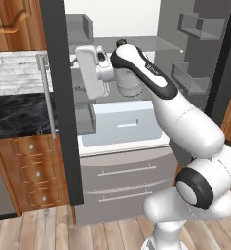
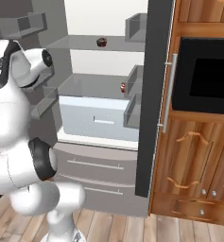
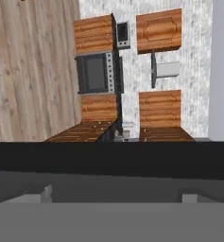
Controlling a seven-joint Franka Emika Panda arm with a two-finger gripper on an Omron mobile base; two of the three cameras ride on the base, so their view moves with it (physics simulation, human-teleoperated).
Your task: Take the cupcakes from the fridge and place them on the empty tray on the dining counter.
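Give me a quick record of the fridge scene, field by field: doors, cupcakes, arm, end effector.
fridge: both doors open, white interior showing
chocolate cupcake: on the upper shelf, untouched
pink-frosted cupcake: on the lower shelf, near the right door bins
arm: raised in front of the open fridge, hand turned toward the left side
end effector: open, holding nothing
drawers: two lower drawers closed

Inside the open fridge point(image 2: 104, 113), one cupcake point(image 2: 102, 42) sits on the upper shelf, another point(image 2: 123, 87) lower right, above the drawers.
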